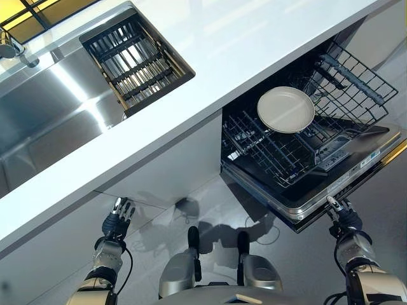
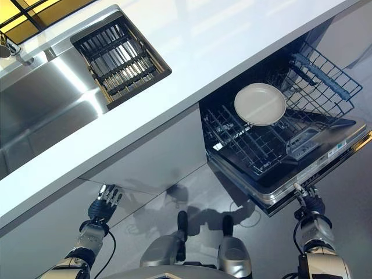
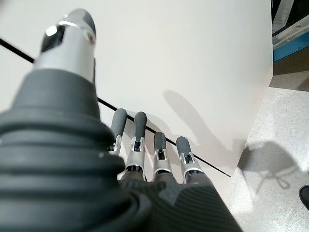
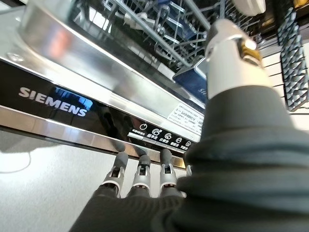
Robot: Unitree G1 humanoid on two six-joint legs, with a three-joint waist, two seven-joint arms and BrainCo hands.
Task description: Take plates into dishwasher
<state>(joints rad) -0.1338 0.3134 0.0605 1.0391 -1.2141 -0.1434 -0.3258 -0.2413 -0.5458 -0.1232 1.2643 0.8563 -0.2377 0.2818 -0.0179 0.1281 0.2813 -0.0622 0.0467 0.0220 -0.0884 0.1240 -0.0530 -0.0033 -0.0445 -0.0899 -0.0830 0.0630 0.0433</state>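
**One plate in the lower rack, both hands empty**

Resting in the pulled-out dishwasher rack (image 1: 299, 149): a single pale round plate (image 1: 285, 109), lying nearly flat on the wire tines, toward the rack's back edge under the countertop's front edge. Rack standing out over the dropped dishwasher door (image 1: 346, 181), its wire sides rising around the plate. No contact between plate and either hand.

Right hand (image 1: 339, 211) held low by the door's outer edge, at the corner nearest the robot. Seen from the right wrist: fingers (image 4: 141, 166) straight and side by side, their tips touching or just short of the door's control strip, cannot tell which. Thumb apart and raised. Nothing gripped.

Left hand (image 1: 119, 215) well apart from the dishwasher, held up before the white cabinet front (image 3: 193, 63) beneath the countertop (image 1: 210, 70). Seen from the left wrist: fingers (image 3: 139, 130) straight, spread slightly, pointing at the cabinet panel near a dark seam line; thumb up and away from them. Nothing held there either.

Above, set into the countertop's far left corner: a steel sink (image 1: 44, 121), with a dark slatted drainer basket (image 1: 135, 60) sitting in its right end. Part of a tap (image 1: 9, 47) showing at the sink's far edge.
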